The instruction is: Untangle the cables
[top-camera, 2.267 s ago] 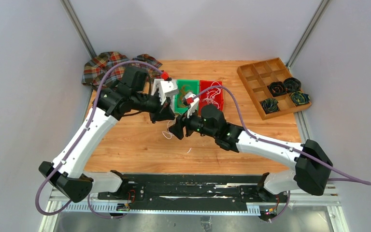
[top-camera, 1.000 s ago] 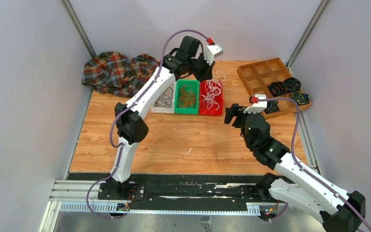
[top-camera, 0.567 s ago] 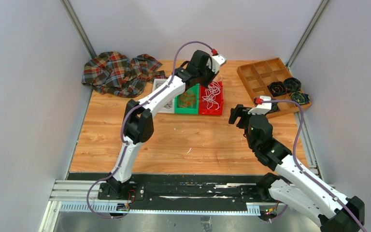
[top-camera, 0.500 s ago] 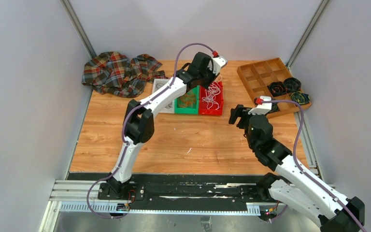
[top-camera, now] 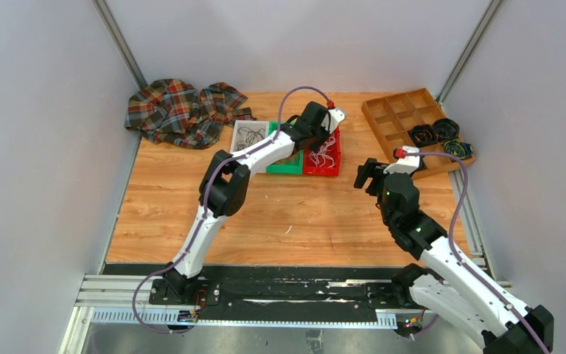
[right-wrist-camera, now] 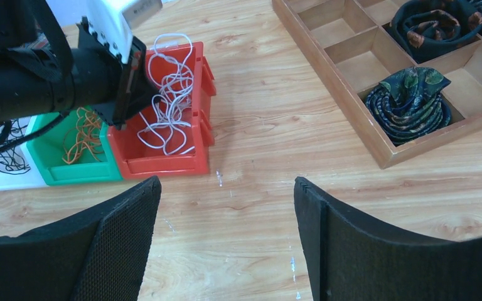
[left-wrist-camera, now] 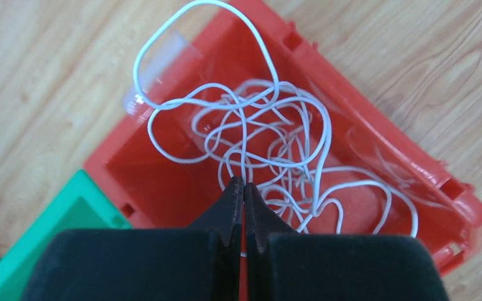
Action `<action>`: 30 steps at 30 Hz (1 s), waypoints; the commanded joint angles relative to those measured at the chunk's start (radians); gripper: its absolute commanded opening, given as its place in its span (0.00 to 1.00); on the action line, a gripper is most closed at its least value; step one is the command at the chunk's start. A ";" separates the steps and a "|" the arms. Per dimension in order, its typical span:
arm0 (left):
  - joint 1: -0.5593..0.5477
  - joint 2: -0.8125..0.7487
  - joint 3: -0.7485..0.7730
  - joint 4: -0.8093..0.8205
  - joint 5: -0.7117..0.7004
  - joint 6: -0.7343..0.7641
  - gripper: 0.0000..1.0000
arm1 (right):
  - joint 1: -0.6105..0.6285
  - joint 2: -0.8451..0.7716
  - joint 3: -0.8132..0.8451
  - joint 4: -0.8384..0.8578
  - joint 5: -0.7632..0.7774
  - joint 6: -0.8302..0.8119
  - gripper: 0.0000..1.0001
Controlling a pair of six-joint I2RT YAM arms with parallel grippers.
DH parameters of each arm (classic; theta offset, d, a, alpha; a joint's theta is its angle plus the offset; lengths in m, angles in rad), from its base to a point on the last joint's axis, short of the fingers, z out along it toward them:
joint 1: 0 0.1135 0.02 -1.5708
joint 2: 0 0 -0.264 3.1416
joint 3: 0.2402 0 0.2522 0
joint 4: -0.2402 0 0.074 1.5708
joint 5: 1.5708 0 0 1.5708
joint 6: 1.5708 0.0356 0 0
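Over the red bin (left-wrist-camera: 154,185), your left claw (left-wrist-camera: 243,183) pinches a white cable (left-wrist-camera: 244,144); release it low inside, while your right claw (right-wrist-camera: 226,188) gapes empty.

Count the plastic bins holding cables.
3, side by side: white bin on the left, green bin in the middle, red bin on the right. None appears hidden.

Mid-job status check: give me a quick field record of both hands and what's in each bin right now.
left hand: shut, pinching a strand of the white cables over the red bin
right hand: open, empty, over the table near the wooden tray
red bin: white cables, loosely tangled
green bin: orange cables
white bin: black cables
wooden tray: dark coils in some compartments
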 commanded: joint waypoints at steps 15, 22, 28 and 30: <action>-0.021 -0.192 0.010 -0.175 0.160 -0.081 0.60 | -0.047 0.022 0.075 -0.046 -0.053 0.000 0.81; -0.019 -0.315 0.049 -0.331 0.168 -0.076 0.98 | -0.050 0.015 0.141 -0.096 -0.044 -0.032 0.81; 0.040 -0.496 -0.020 -0.473 0.191 -0.093 0.98 | -0.052 0.009 0.143 -0.070 0.122 -0.120 0.82; 0.106 -0.609 -0.127 -0.456 0.220 -0.097 0.98 | -0.051 0.022 0.104 0.006 0.222 -0.214 0.82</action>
